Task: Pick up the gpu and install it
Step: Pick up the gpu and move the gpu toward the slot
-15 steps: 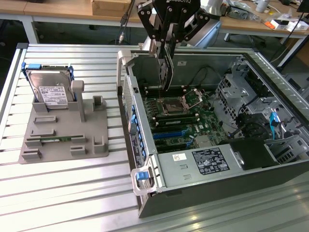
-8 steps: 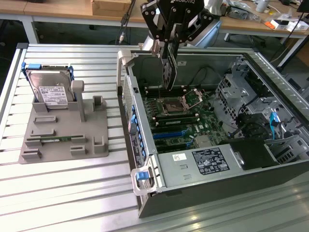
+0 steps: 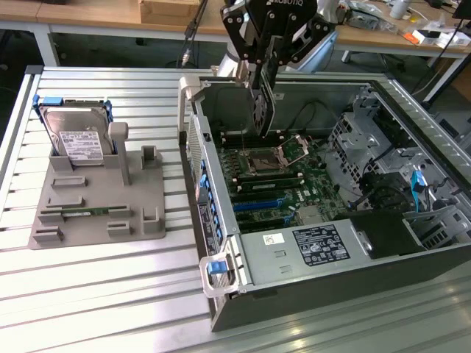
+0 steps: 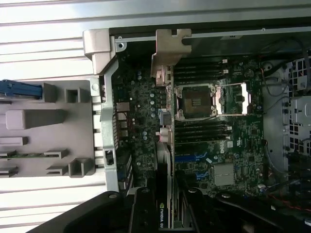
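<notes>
– The gripper [image 3: 265, 68], in the exterior view: what has it got?
– It is clamped on the gpu [image 3: 263, 110]. The card hangs upright and edge-on, reaching down into the open computer case [image 3: 309, 294], over the motherboard [image 3: 272, 184] and close to the CPU socket [image 3: 266, 158]. I cannot tell whether the card touches the board.
– And where is the case?
– It is on the table [image 3: 110, 294], toward the edge at the exterior view's right. Nearer the opposite edge sits a grey holder [image 3: 96, 220] with a hard drive [image 3: 77, 136] standing in it.
– And the wrist view?
– The gripper [image 4: 167, 209] presses its fingers [image 4: 142, 211] against both faces of the gpu [image 4: 165, 160]. The card's silver bracket [image 4: 169, 51] is at the end away from the gripper. The card runs just beside the CPU socket [image 4: 197, 99], above the motherboard [image 4: 141, 111]. The grey holder [image 4: 48, 141] lies outside the case wall.
</notes>
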Available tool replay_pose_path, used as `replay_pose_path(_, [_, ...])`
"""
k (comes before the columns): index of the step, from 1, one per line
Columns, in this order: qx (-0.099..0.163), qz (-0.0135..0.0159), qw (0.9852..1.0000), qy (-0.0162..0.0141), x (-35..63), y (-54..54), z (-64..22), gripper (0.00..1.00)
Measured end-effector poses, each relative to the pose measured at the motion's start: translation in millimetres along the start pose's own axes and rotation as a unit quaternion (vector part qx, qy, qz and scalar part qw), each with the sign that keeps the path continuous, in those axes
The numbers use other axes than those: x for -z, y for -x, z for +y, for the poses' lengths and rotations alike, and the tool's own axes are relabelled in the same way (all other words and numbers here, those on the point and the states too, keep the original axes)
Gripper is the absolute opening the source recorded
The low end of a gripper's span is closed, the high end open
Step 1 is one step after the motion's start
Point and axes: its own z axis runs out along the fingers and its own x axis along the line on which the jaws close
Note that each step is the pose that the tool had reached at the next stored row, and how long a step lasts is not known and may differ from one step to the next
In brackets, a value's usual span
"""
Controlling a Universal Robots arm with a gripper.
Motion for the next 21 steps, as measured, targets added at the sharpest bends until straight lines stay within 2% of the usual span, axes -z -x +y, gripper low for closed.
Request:
replay_pose_path(15, [0.000,0.0000,1.0000,0.0000,-0.3,12.4,0.9,0.26])
replay_pose_path(21, [0.000,0.0000,1.0000,0.0000,-0.6,21.5,1.6,0.26])
